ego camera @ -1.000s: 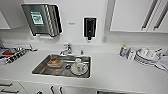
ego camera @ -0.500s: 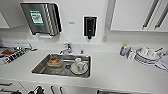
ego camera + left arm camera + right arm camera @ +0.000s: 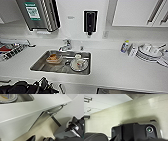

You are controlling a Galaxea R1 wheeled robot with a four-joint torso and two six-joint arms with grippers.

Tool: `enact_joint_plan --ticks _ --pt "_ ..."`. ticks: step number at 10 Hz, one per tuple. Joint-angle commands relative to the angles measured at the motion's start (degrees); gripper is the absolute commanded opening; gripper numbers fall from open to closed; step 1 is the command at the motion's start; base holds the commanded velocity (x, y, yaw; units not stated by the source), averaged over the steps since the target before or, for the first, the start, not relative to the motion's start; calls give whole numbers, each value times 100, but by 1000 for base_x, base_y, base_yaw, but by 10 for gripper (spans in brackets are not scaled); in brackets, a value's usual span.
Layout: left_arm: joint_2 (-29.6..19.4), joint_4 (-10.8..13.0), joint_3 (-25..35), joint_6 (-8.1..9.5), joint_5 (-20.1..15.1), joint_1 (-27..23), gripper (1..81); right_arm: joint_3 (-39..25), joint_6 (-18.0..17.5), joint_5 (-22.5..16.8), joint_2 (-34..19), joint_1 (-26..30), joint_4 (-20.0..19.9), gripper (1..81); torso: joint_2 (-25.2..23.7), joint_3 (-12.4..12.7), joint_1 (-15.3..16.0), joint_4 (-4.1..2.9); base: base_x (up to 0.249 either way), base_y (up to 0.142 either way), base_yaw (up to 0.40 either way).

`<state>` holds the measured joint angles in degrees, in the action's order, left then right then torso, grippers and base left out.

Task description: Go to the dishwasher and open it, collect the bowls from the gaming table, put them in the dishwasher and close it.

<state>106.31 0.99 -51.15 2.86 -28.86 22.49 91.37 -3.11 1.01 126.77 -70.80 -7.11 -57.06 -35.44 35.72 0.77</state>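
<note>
1. Below the front edge of the white counter (image 3: 117, 72), at the bottom of the head view, a strip of brushed steel (image 3: 120, 91) shows; I take it for the top of the dishwasher, though too little is visible to be sure.
2. Set into the counter is a stainless sink (image 3: 42, 65) holding an orange-brown container (image 3: 54, 59) and a plate (image 3: 79, 65) with a cup on it. A chrome tap (image 3: 65, 45) stands behind the sink.
3. On the wall hang a steel paper-towel dispenser (image 3: 41, 13) and a black soap dispenser (image 3: 90, 21). At the right of the counter sit a small bottle (image 3: 124, 46) and stacked white plates (image 3: 149, 53).
4. At the lower left of the head view, the left arm (image 3: 27, 87) shows as a dark jointed mass. Its wrist view looks down over the top and front edge of the counter to a curved metal handle (image 3: 55, 110) on a white front. I cannot tell how either gripper's fingers stand.
5. The right wrist view shows a pale floor and white cabinet fronts above the robot's own dark housing.
6. Judged from this, the first step is in hand: reaching the dishwasher, door not yet open. No bowls or gaming table are in sight here.
7. Opening calls for finding the bar handle along the appliance's top and closing on it squarely.
</note>
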Motion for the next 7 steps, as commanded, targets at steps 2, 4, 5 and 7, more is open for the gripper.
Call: enact_joint_plan --ticks 2,4,5,7 --pt "-48 -248 132 -23 -454 -794 811 -481 -243 -101 -422 640 -265 811 2 -40 4 0 0 0 0" --pt "-31 -204 114 -23 -454 -794 811 -1092 -645 -127 -815 1132 -274 811 5 -85 4 0 0 0 0" --pt "-13 -230 97 -14 -454 -794 811 -1418 -874 -188 -1026 1387 -274 811 2 -85 4 0 0 0 0" --pt "5 -257 17 -23 -454 -794 811 -1693 -1313 -163 -1405 1678 -291 811 5 -88 4 0 0 0 0"
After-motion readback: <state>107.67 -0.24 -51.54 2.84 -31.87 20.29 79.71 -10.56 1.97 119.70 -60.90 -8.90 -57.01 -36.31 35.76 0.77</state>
